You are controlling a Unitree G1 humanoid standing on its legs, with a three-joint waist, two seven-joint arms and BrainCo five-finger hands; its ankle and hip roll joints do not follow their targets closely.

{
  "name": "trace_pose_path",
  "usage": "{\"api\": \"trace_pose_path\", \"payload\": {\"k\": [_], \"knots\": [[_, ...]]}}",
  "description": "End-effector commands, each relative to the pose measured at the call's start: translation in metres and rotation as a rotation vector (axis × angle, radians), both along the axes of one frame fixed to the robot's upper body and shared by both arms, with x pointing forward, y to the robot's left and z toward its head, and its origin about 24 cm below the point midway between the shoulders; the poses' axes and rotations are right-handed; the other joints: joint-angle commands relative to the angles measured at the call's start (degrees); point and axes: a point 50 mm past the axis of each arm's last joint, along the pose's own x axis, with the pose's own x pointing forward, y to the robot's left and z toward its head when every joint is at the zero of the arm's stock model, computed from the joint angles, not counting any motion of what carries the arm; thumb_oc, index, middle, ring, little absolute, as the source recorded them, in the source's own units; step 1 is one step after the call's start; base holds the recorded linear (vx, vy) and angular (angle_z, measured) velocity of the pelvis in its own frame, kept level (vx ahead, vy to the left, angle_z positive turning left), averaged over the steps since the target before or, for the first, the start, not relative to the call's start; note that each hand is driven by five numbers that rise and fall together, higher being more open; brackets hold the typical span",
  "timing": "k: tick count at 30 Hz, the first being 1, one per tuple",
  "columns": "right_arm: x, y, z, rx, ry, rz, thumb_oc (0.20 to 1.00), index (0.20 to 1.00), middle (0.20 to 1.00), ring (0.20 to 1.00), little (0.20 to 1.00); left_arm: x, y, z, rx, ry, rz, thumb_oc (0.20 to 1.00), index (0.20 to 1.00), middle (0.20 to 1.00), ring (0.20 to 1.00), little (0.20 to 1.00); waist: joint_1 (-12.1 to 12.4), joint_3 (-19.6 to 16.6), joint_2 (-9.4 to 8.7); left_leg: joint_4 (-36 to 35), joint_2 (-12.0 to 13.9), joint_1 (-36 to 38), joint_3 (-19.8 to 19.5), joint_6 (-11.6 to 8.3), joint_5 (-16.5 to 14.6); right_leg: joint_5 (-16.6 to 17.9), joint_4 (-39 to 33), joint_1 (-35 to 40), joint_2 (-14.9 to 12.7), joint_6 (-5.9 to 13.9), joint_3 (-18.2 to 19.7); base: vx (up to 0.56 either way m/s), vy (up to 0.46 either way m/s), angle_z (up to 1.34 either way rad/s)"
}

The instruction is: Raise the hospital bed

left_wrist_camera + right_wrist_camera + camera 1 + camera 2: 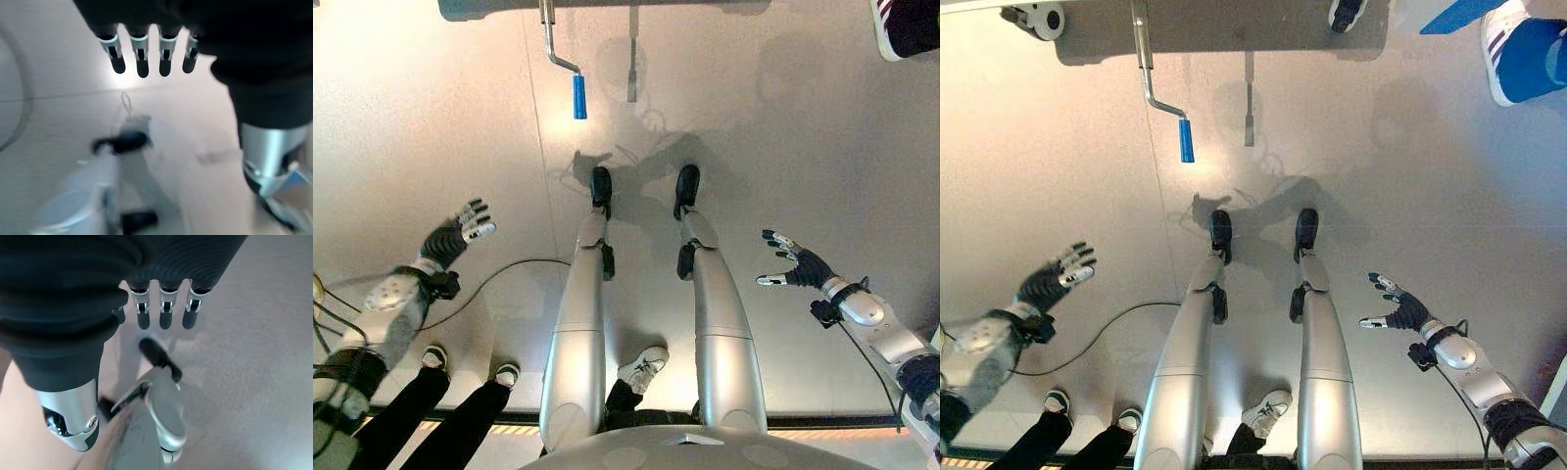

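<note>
The task looks unstarted: the blue-gripped crank handle (pixel 578 95) hangs untouched under the bed's edge (pixel 607 8) ahead, well apart from the left hand (pixel 462 230) and right hand (pixel 795 265), both spread open, empty.

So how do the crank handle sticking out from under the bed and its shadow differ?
The blue-grip crank bends in a Z, with a bright blue sleeve on its end; its shadow on the floor looks straight, grey throughout. The blue-grip crank sits toward the robot's left and reaches further out over the floor; the shadow is shorter, just to its right. Only the crank hangs from the bed's edge, untouched; the left hand and right hand are open, well short.
</note>
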Motion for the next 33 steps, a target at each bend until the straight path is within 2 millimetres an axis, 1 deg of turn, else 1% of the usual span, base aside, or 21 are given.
{"api": "trace_pose_path", "payload": {"k": [1, 2, 3, 4, 5, 6, 7, 8, 9, 10, 11, 15, 18, 21, 23, 24, 25, 26, 27, 29, 33], "knots": [[-0.018, -0.007, -0.025, 0.083, 0.115, -0.116, 1.0, 1.0, 1.0, 1.0, 1.0, -0.027, -0.005, -0.035, 0.061, 0.151, 0.0, 1.0, 1.0, 1.0, 1.0, 1.0, -1.3, -3.87, 0.19, 1.76, -1.45, 3.37, 1.94, 1.82, -5.6, -0.44, -1.67, 4.33, 0.42, 2.92, 0.16, -0.01, 0.019, 0.09], [-0.021, -0.005, -0.036, 0.134, 0.141, -0.184, 1.0, 1.0, 1.0, 1.0, 1.0, -0.034, -0.013, -0.048, 0.042, 0.196, 0.036, 1.0, 1.0, 1.0, 1.0, 1.0, -1.18, -4.23, 0.14, 1.44, -1.61, 5.12, 2.07, 1.82, -5.67, -0.62, -1.91, 6.2, 0.44, 2.91, 0.05, 0.0, 0.001, 0.05], [-0.026, -0.004, -0.045, 0.158, 0.168, -0.234, 1.0, 1.0, 1.0, 1.0, 1.0, -0.047, -0.022, -0.063, 0.034, 0.262, 0.028, 1.0, 1.0, 1.0, 1.0, 1.0, -1.05, -4.75, -0.15, 0.36, -1.97, 7.87, 2.21, 1.76, -5.68, -1.01, -2.46, 8.96, 0.56, 2.99, -0.12, -0.01, -0.009, 0.03], [-0.026, -0.004, -0.045, 0.158, 0.168, -0.234, 1.0, 1.0, 1.0, 1.0, 1.0, -0.047, -0.022, -0.063, 0.034, 0.262, 0.028, 1.0, 1.0, 1.0, 1.0, 1.0, -1.05, -4.74, -0.15, 0.36, -1.97, 7.88, 2.22, 1.76, -5.67, -1.01, -2.47, 8.96, 0.56, 2.99, -0.12, 0.04, -0.01, 0.0], [-0.035, 0.002, -0.062, 0.19, 0.231, -0.29, 1.0, 1.0, 1.0, 1.0, 1.0, -0.065, -0.033, -0.082, 0.019, 0.353, 0.073, 1.0, 1.0, 1.0, 1.0, 1.0, -0.44, -6.54, -0.41, -0.88, -2.66, 12.44, 2.2, 1.87, -6.06, -1.86, -3.01, 13.21, 0.83, 2.97, -0.14, 0.06, -0.008, -0.02], [-0.041, 0.004, -0.07, 0.212, 0.262, -0.328, 1.0, 1.0, 1.0, 1.0, 1.0, -0.078, -0.037, -0.091, 0.022, 0.401, 0.085, 1.0, 1.0, 1.0, 1.0, 1.0, -0.09, -7.39, -0.58, -2.06, -2.95, 15.37, 2.3, 1.87, -6.25, -2.25, -3.63, 15.98, 1.05, 3.03, 0.0, 0.06, -0.008, 0.0], [-0.041, 0.005, -0.07, 0.212, 0.262, -0.328, 1.0, 1.0, 1.0, 1.0, 1.0, -0.078, -0.037, -0.091, 0.022, 0.401, 0.085, 1.0, 1.0, 1.0, 1.0, 1.0, -0.09, -7.3, -0.59, -2.11, -2.95, 15.49, 2.31, 1.87, -6.25, -2.25, -3.66, 16.09, 1.05, 3.03, 0.01, 0.0, 0.0, 0.0], [-0.048, 0.008, -0.08, 0.237, 0.301, -0.375, 1.0, 1.0, 1.0, 1.0, 1.0, -0.087, -0.039, -0.097, 0.019, 0.441, 0.103, 1.0, 1.0, 1.0, 1.0, 1.0, 0.12, -8.38, -0.89, -3.64, -3.3, 17.86, 2.56, 2.1, -4.76, -1.34, -4.69, 18.48, 0.87, 2.9, -0.26, 0.03, -0.004, 0.04], [-0.063, 0.011, -0.093, 0.234, 0.376, -0.4, 1.0, 1.0, 1.0, 1.0, 1.0, -0.103, -0.04, -0.104, 0.003, 0.494, 0.135, 1.0, 1.0, 1.0, 1.0, 1.0, 0.82, -9.66, -0.81, -4.57, -3.39, 22.44, 2.57, 2.24, -5.22, -2.33, -5.01, 22.85, 0.86, 2.97, -0.48, 0.03, -0.004, 0.02], [-0.063, 0.011, -0.093, 0.234, 0.376, -0.4, 1.0, 1.0, 1.0, 1.0, 1.0, -0.103, -0.04, -0.104, 0.003, 0.494, 0.135, 1.0, 1.0, 1.0, 1.0, 1.0, 0.83, -9.6, -0.81, -4.6, -3.39, 22.51, 2.57, 2.24, -5.22, -2.33, -5.03, 22.92, 0.86, 2.97, -0.48, 0.14, -0.013, 0.01], [-0.081, 0.014, -0.106, 0.247, 0.457, -0.445, 1.0, 1.0, 1.0, 1.0, 1.0, -0.122, -0.046, -0.113, 0.003, 0.561, 0.134, 1.0, 1.0, 1.0, 1.0, 1.0, 1.43, -11.08, -0.78, -6.0, -3.7, 28.37, 2.31, 2.21, -5.56, -3.07, -5.88, 28.9, 1.05, 3.24, -0.68, 0.12, 0.0, 0.03], [-0.107, 0.024, -0.122, 0.238, 0.562, -0.464, 1.0, 1.0, 1.0, 1.0, 1.0, -0.145, -0.048, -0.121, 0.036, 0.646, 0.134, 1.0, 1.0, 1.0, 1.0, 1.0, 2.26, -14.98, -1.14, -9.27, -3.8, 37.47, 2.35, 2.26, -6.06, -4.2, -8.26, 37.54, 0.77, 3.76, -0.96, 0.11, -0.003, 0.03], [-0.12, 0.035, -0.131, 0.242, 0.627, -0.445, 1.0, 1.0, 1.0, 1.0, 1.0, -0.145, -0.053, -0.122, 0.031, 0.638, 0.123, 1.0, 1.0, 1.0, 1.0, 1.0, 2.25, -18.57, -1.32, -12.47, -3.64, 43.55, 2.94, 2.13, -5.97, -4.32, -10.84, 43.15, 0.9, 4.1, -1.08, 0.06, 0.005, 0.0], [-0.141, 0.04, -0.14, 0.213, 0.717, -0.434, 1.0, 1.0, 1.0, 1.0, 1.0, -0.158, -0.057, -0.125, 0.037, 0.678, 0.101, 1.0, 1.0, 1.0, 1.0, 1.0, 2.59, -22.51, -1.46, -15.3, -3.7, 48.59, 3.24, 2.21, -6.07, -4.59, -13.48, 47.86, 1.32, 4.29, -1.28, 0.12, 0.017, 0.01], [-0.147, 0.045, -0.143, 0.199, 0.759, -0.412, 1.0, 1.0, 1.0, 1.0, 1.0, -0.16, -0.059, -0.126, 0.044, 0.687, 0.085, 1.0, 1.0, 1.0, 1.0, 1.0, 2.79, -24.72, -1.5, -17.48, -3.56, 51.74, 3.37, 2.35, -5.91, -4.68, -14.95, 50.65, 1.52, 4.36, -1.17, 0.1, 0.01, -0.07], [-0.148, 0.045, -0.143, 0.199, 0.759, -0.412, 1.0, 1.0, 1.0, 1.0, 1.0, -0.16, -0.059, -0.126, 0.044, 0.687, 0.085, 1.0, 1.0, 1.0, 1.0, 1.0, 2.8, -24.66, -1.49, -17.55, -3.55, 51.86, 3.37, 2.35, -5.89, -4.68, -14.98, 50.75, 1.52, 4.36, -1.16, 0.11, 0.008, -0.04], [-0.151, 0.049, -0.145, 0.196, 0.776, -0.402, 1.0, 1.0, 1.0, 1.0, 1.0, -0.163, -0.059, -0.127, 0.082, 0.698, 0.051, 1.0, 1.0, 1.0, 1.0, 1.0, 2.88, -26.53, -1.54, -19.4, -3.57, 54.4, 3.71, 2.3, -5.68, -4.84, -16.19, 53.03, 1.76, 4.48, -1.16, 0.09, 0.012, -0.03], [-0.153, 0.051, -0.146, 0.199, 0.783, -0.396, 1.0, 1.0, 1.0, 1.0, 1.0, -0.164, -0.06, -0.127, 0.089, 0.704, 0.039, 1.0, 1.0, 1.0, 1.0, 1.0, 2.87, -27.31, -1.61, -20.34, -3.52, 55.5, 3.82, 2.27, -5.48, -4.76, -16.68, 53.82, 1.89, 4.56, -1.06, 0.09, 0.012, -0.03], [-0.153, 0.051, -0.146, 0.199, 0.783, -0.396, 1.0, 1.0, 1.0, 1.0, 1.0, -0.164, -0.06, -0.127, 0.089, 0.704, 0.039, 1.0, 1.0, 1.0, 1.0, 1.0, 2.88, -27.27, -1.6, -20.39, -3.52, 55.59, 3.83, 2.27, -5.46, -4.76, -16.71, 53.89, 1.9, 4.56, -1.05, 0.07, 0.009, -0.04], [-0.164, 0.052, -0.149, 0.219, 0.819, -0.419, 1.0, 1.0, 1.0, 1.0, 1.0, -0.17, -0.061, -0.129, 0.094, 0.724, 0.024, 1.0, 1.0, 1.0, 1.0, 1.0, 2.83, -29.05, -1.66, -22.23, -3.4, 57.69, 4.04, 2.2, -4.98, -4.9, -17.6, 55.7, 2.16, 4.55, -0.98, 0.06, 0.008, -0.04], [-0.174, 0.053, -0.152, 0.238, 0.849, -0.447, 1.0, 1.0, 1.0, 1.0, 1.0, -0.175, -0.061, -0.13, 0.1, 0.742, 0.015, 1.0, 1.0, 1.0, 1.0, 1.0, 2.79, -30.36, -1.85, -23.8, -3.08, 59.13, 4.07, 1.98, -4.27, -4.92, -18.4, 56.92, 2.35, 4.49, -1.14, 0.01, -0.004, 0.0]]}}
